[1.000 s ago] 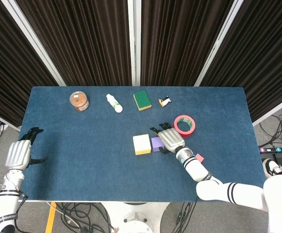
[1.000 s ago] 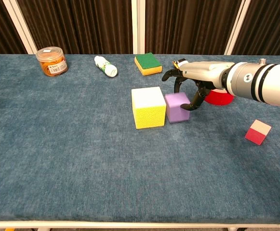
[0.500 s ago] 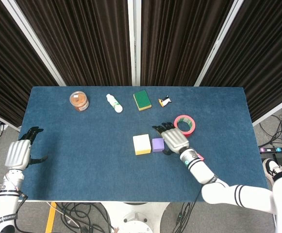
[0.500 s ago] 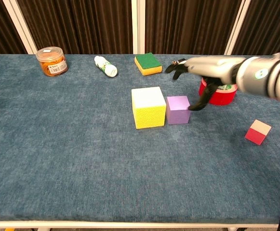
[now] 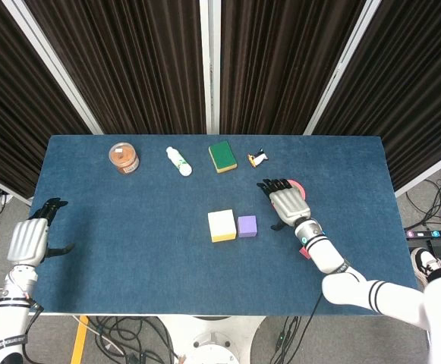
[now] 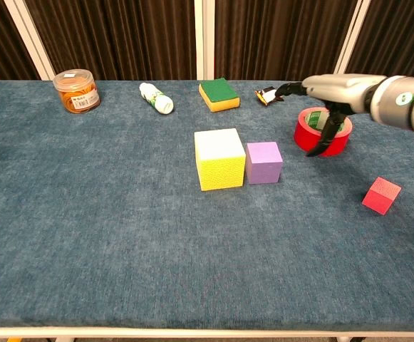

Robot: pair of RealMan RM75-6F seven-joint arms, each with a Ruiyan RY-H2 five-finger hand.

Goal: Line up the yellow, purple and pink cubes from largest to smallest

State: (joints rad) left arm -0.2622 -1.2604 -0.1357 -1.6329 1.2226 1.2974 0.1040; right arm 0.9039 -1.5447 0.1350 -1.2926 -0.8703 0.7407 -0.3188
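The large yellow cube (image 5: 222,225) (image 6: 219,158) sits mid-table with the smaller purple cube (image 5: 247,225) (image 6: 264,162) touching its right side. Alone near the right front lies the small pink cube (image 6: 381,194); in the head view my right forearm hides most of the pink cube (image 5: 304,252). My right hand (image 5: 286,203) (image 6: 331,89) hovers empty over the red tape roll, right of the purple cube and apart from it, fingers spread. Off the table's left edge hangs my left hand (image 5: 30,240), holding nothing; the chest view does not show it.
A red tape roll (image 6: 323,132) (image 5: 299,186) lies under my right hand. Along the back stand an orange-lidded jar (image 6: 77,90), a white bottle (image 6: 156,97), a green-yellow sponge (image 6: 219,94) and a small penguin figure (image 6: 266,95).
My right hand has let go of the purple cube and drawn back to the right, over the tape roll. The purple cube stays beside the yellow one. The left hand is still.
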